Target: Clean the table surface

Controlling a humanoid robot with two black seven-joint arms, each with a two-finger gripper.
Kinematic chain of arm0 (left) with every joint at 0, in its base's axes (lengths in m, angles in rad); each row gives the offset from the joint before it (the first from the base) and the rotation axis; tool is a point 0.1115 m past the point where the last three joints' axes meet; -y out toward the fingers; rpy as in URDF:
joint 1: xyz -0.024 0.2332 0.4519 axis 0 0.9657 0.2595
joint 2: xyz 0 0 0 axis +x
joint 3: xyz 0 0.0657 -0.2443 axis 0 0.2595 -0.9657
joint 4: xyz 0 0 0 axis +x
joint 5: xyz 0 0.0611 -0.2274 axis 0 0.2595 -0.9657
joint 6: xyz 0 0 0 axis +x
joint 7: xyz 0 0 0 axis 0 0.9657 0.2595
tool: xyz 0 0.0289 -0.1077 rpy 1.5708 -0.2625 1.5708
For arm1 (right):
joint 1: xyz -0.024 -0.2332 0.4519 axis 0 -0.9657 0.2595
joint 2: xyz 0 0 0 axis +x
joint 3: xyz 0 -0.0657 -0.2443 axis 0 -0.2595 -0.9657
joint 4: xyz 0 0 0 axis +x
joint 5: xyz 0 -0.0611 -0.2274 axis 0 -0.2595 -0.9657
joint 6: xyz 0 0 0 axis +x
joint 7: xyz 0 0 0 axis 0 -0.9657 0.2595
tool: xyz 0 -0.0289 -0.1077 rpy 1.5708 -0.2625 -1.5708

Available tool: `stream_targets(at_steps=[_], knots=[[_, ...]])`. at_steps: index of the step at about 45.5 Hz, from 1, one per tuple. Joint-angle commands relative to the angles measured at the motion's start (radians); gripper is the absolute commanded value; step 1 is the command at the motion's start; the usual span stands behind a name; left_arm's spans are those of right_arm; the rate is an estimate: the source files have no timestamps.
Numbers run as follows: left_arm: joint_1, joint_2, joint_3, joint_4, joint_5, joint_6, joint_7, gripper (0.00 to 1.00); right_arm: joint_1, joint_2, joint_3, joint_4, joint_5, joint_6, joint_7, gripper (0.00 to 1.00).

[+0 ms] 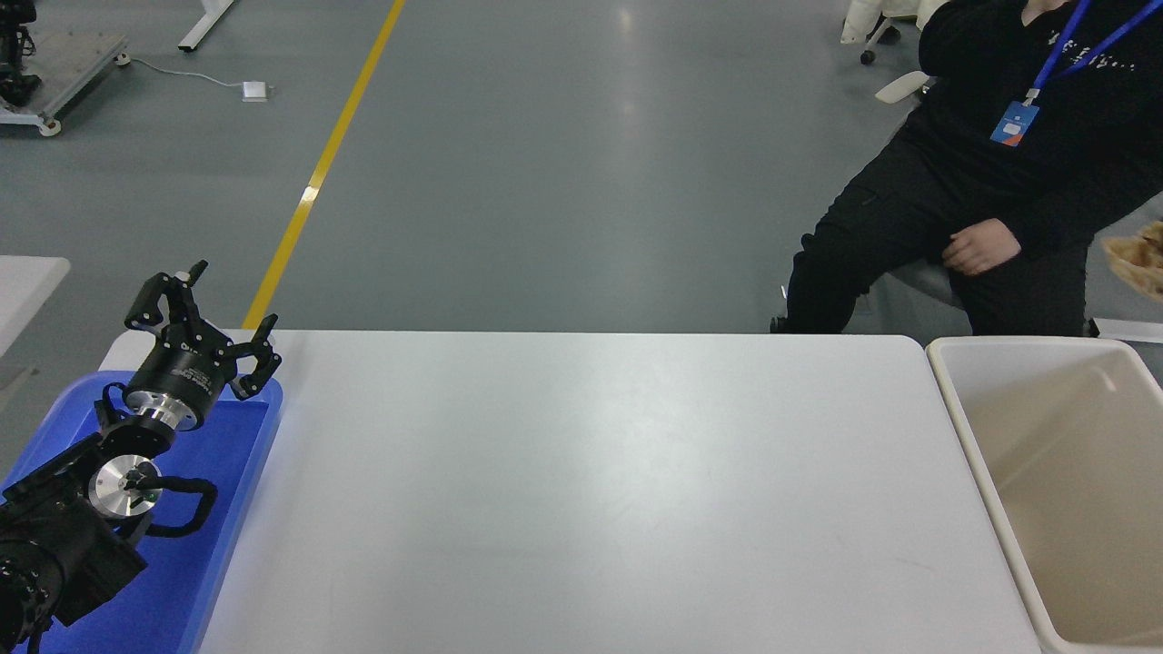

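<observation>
i'm looking at the white table surface (591, 490) filling the middle, grey floor with one yellow line (320, 168) beyond. one blue tray (232, 472) at left, one beige bin (1045, 472) at right. one crumpled brown paper (1138, 262) at the right edge, above the bin. left gripper (202, 320) parked over the tray, fingers spread. one seated person (999, 173) far right.

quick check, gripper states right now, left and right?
Left gripper: open, holding nothing, parked over the blue tray.
Right gripper: not in view; only a crumpled brown paper shows at the right edge.
</observation>
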Motion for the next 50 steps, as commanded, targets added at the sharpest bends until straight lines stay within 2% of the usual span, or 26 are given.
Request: stream_targets(at_steps=[1, 15, 21, 33, 50], knots=[[-0.001, 0.0, 0.0, 0.0, 0.0, 0.0, 0.0, 1.0, -0.209, 0.091, 0.0, -0.12, 0.002, -0.31, 0.005, 0.0], [0.001, 0.0, 0.0, 0.0, 0.0, 0.0, 0.0, 1.0, -0.448, 0.323, 0.0, -0.323, 0.002, -0.598, 0.085, 0.0], [-0.001, 0.0, 0.0, 0.0, 0.0, 0.0, 0.0, 1.0, -0.527, 0.43, 0.0, -0.435, 0.002, -0.683, 0.118, 0.0], [0.001, 0.0, 0.0, 0.0, 0.0, 0.0, 0.0, 1.0, -0.666, 0.616, -0.006, -0.672, 0.017, -0.698, 0.166, 0.0], [-0.001, 0.0, 0.0, 0.0, 0.002, 0.0, 0.0, 1.0, -0.695, 0.676, -0.061, -0.738, 0.19, -0.649, 0.16, 0.0]])
